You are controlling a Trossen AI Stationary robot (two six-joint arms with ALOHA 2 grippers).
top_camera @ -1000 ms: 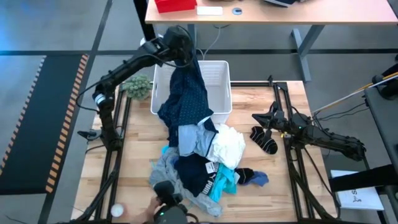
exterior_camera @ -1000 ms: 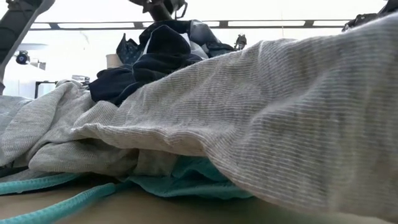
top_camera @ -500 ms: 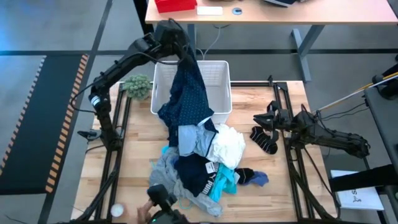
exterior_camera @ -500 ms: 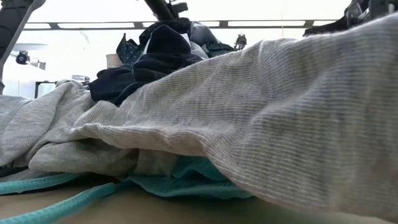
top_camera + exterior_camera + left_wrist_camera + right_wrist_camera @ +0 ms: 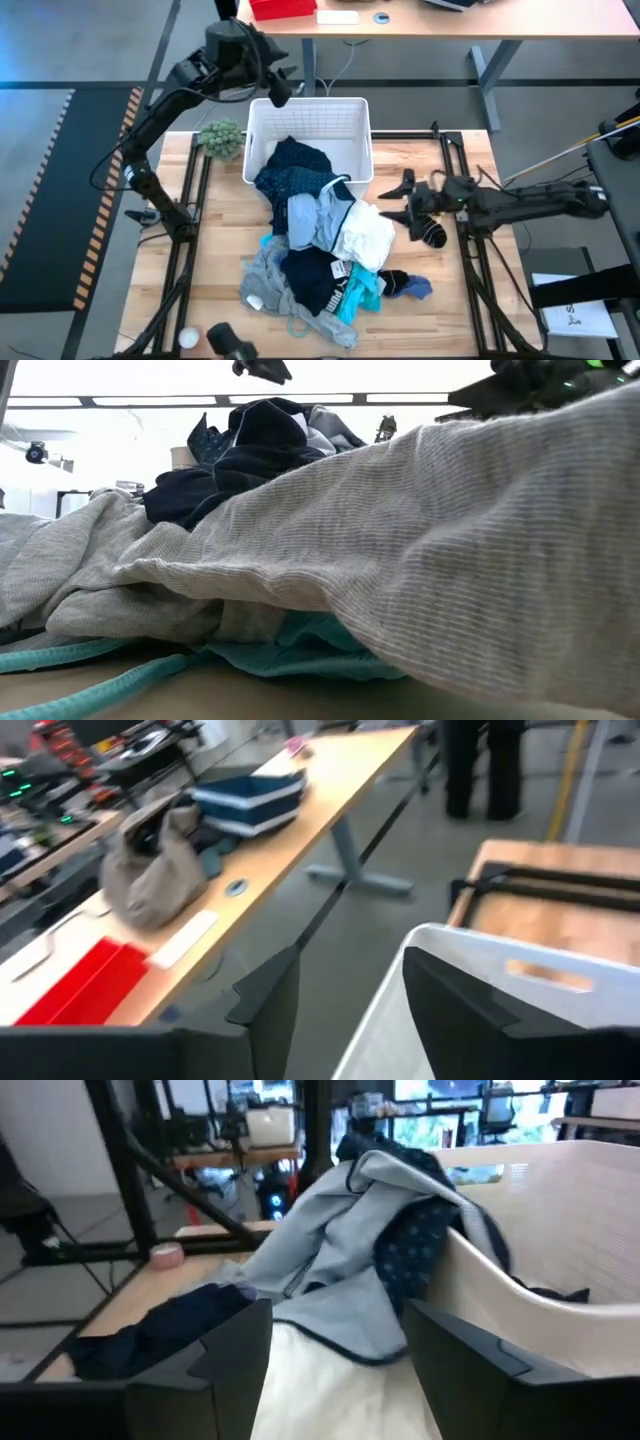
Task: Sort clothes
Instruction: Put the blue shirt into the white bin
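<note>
Left tool [image 5: 283, 88] gapes empty above the bin's [image 5: 358, 150] far rim.

Much of the pile buried, edges cropped

In the low view a grey garment [image 5: 420, 560] fills the foreground and runs off the right edge — it hides much of the worktop and part of what lies behind it. Teal fabric [image 5: 300, 650] shows only as a strip beneath it. From above, the navy top [image 5: 295, 175] hangs half inside the white bin [image 5: 355, 115], its lower part under a pale grey piece [image 5: 315, 215]. A dark object [image 5: 230, 343] at the near edge is cut off, too blurred to name.
</note>
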